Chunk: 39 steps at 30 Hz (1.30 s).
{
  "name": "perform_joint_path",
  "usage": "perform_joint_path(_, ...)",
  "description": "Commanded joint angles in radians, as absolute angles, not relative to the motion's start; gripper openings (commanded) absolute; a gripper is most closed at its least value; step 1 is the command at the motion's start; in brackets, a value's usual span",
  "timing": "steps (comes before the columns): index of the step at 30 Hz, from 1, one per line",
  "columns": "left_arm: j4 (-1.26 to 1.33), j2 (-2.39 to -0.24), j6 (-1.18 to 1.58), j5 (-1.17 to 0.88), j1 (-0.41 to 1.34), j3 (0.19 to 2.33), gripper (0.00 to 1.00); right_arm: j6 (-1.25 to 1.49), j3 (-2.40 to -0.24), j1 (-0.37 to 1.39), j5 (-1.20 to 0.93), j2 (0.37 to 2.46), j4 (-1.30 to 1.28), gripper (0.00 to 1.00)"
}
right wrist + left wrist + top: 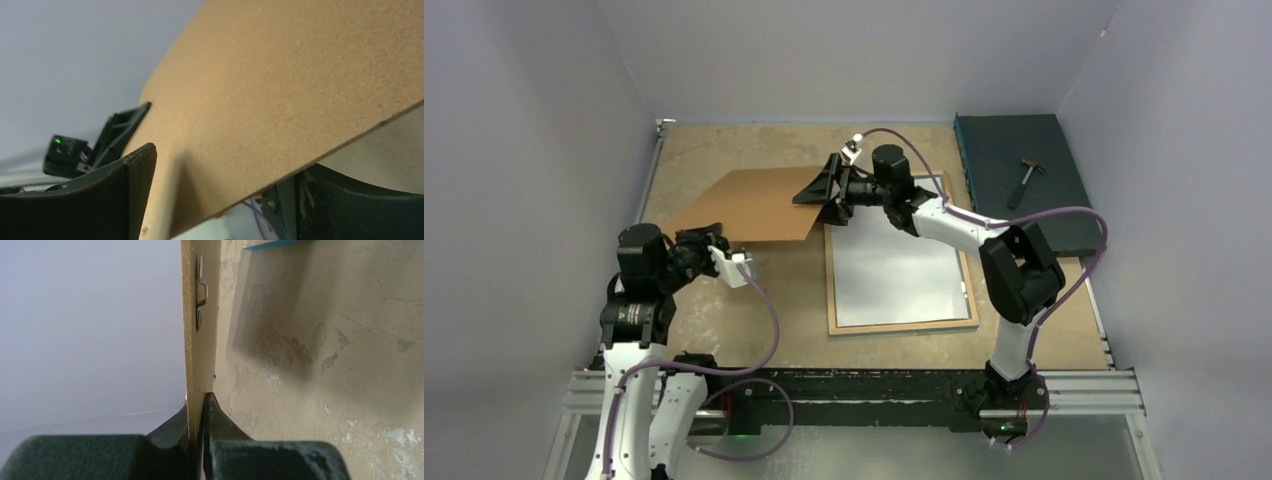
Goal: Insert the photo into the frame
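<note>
Left end effector [712,244]: is clamping an edge of the backing board [749,205].
Right end effector [824,190]: is gaping around the opposite edge (no grip).
Frame [904,326]: is lying to the right of the board, nearer the right arm.

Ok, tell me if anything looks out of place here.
The brown backing board hangs tilted above the table, not on the frame. The left gripper is shut on its near end; the right gripper stands open around its far end.
</note>
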State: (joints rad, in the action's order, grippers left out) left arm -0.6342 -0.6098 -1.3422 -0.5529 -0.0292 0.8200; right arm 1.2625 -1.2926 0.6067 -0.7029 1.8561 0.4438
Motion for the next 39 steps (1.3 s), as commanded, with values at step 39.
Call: perform_joint_path(39,-0.751,-0.624,-1.437,-0.681,-0.026,1.088,0.00,-0.593,-0.971,0.687,-0.507,1.286,0.449,0.85)
